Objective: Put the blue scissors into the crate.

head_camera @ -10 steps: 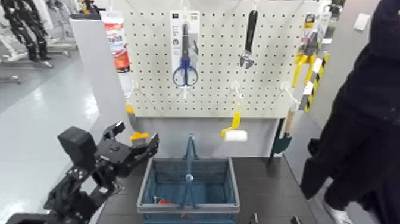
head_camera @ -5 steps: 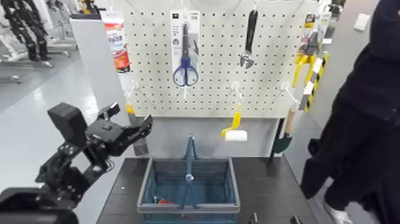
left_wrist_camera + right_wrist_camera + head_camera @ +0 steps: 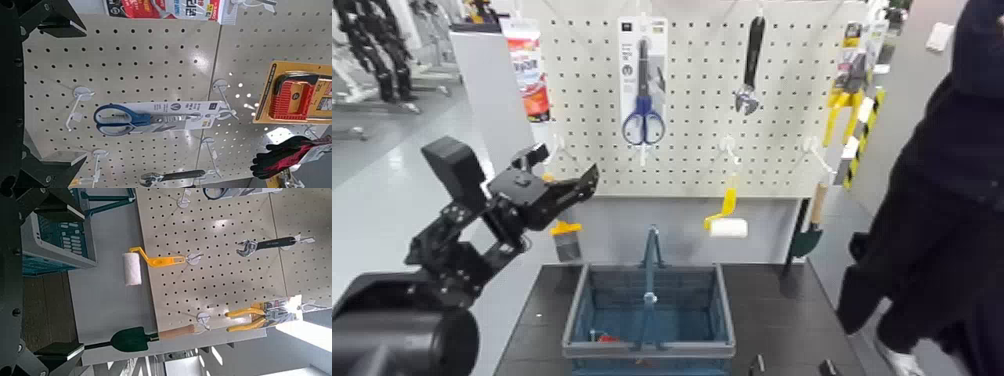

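While the blue scissors [image 3: 643, 116] hang on the pegboard [image 3: 702, 150], nothing touches them. They sit on a tall white card [image 3: 642, 40], handles down, blades up, hooked near the top of the board. Left wrist view has them too [image 3: 125, 118], card and all, centred between that arm's dark finger edges.

Left tool [image 3: 572, 190]: raised in front of the board's lower left corner, below and well left of the scissors, apart from them. Its fingers are spread, nothing between them. Arm links run down to the frame's bottom left.

The crate [image 3: 650, 345] sits on the dark desk [image 3: 782, 310] straight below the scissors, under the board. Blue handle bar upright in the middle. A small red item lies in its near left corner; can't tell what it is.

Other stuff on the board: black-handled wrench [image 3: 750, 62] right of the scissors, a yellow-handled paint roller [image 3: 724, 218] lower down, yellow pliers [image 3: 844, 95] at the right edge, a wooden-handled green trowel [image 3: 808, 225] hanging below those. Right wrist view shows the same roller [image 3: 149, 265], wrench [image 3: 270, 244] and trowel [image 3: 149, 337], plus a corner of the crate [image 3: 55, 239].

Right tool: only dark edges show in its own wrist view, but it is open.

A person in dark clothes [image 3: 942, 200] stands at the right, beside the desk.
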Robot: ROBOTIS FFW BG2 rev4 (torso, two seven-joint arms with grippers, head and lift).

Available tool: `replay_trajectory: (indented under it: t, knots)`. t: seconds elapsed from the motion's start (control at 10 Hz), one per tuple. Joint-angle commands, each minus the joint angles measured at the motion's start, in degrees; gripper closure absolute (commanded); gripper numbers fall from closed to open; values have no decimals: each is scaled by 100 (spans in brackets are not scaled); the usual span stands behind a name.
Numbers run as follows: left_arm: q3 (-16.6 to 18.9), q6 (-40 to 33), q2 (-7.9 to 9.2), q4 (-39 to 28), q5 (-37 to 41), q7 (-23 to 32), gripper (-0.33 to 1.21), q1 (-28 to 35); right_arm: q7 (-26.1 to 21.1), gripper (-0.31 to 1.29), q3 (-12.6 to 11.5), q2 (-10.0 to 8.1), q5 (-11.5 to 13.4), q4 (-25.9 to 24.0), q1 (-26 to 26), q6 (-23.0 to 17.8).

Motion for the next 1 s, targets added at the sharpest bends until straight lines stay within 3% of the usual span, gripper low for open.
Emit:
replay_trajectory:
  t: [0.1, 1.0]
  knots:
    - [-106, -56, -24, 347, 70, -157, 21, -432, 0, 15, 26, -21, -19, -17, -16, 8]
    - [-458, 14, -15, 1814, 35, -1186, 25, -2032, 0, 14, 78, -56, -89, -9, -69, 8]
